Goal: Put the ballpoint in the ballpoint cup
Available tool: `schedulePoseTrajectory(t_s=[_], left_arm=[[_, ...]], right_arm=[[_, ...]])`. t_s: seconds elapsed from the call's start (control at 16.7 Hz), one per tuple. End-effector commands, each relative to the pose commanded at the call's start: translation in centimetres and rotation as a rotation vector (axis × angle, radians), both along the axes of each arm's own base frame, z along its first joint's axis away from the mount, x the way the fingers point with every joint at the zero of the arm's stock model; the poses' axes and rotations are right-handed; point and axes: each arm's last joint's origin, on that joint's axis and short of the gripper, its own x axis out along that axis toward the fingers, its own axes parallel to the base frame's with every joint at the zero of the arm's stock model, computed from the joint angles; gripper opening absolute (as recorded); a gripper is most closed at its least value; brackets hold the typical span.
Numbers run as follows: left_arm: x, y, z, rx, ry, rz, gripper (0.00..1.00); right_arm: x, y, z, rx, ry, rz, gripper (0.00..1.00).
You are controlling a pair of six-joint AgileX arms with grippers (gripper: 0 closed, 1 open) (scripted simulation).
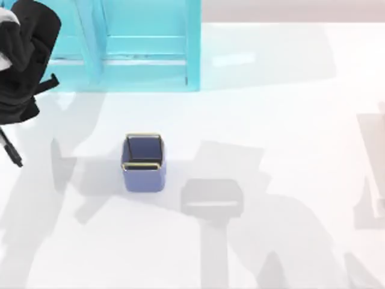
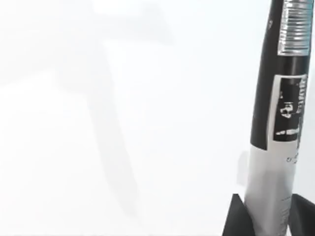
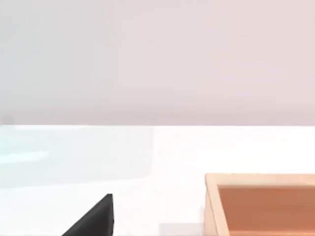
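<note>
The ballpoint (image 2: 279, 123) is a black pen with a silver band and a white label. My left gripper (image 2: 268, 219) is shut on it, with a black finger on each side of its barrel. At the table's far left, my left gripper (image 1: 17, 99) hangs above the surface and the ballpoint's tip (image 1: 12, 153) pokes down and out below it. The ballpoint cup (image 1: 144, 164), blue-violet with a thin gold rim, stands upright well to the right of that gripper. A dark part of my right gripper (image 3: 93, 220) sits low over the white table.
A big cyan shelf unit (image 1: 138, 45) stands at the back left, behind the cup. An orange-brown open box (image 3: 261, 204) lies close to the right gripper. Grey shadows cross the white table (image 1: 271, 120).
</note>
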Motion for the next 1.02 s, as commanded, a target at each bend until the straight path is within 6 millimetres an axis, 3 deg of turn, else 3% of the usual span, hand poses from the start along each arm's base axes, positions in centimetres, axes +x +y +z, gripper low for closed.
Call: schedulePoseTrajectory(t_s=[0.24, 0.48, 0.72, 1.02], left_arm=[[-2.8, -10.7, -1.0, 0.319, -0.209, -0.140, 0.00], [-7.3, -18.4, -0.5, 0.496, -0.551, -0.231, 0.00], [-11.2, -22.7, 0.5, 0.522, -0.834, -0.262, 0.00], [-12.4, -23.8, 1.0, 0.511, -0.918, -0.265, 0.00]], right_arm=[[0.0, 0.0, 0.0, 0.000, 0.000, 0.000, 1.00], [0.0, 0.0, 0.0, 0.000, 0.000, 0.000, 1.00], [0.0, 0.0, 0.0, 0.000, 0.000, 0.000, 1.00], [0.0, 0.0, 0.0, 0.000, 0.000, 0.000, 1.00]])
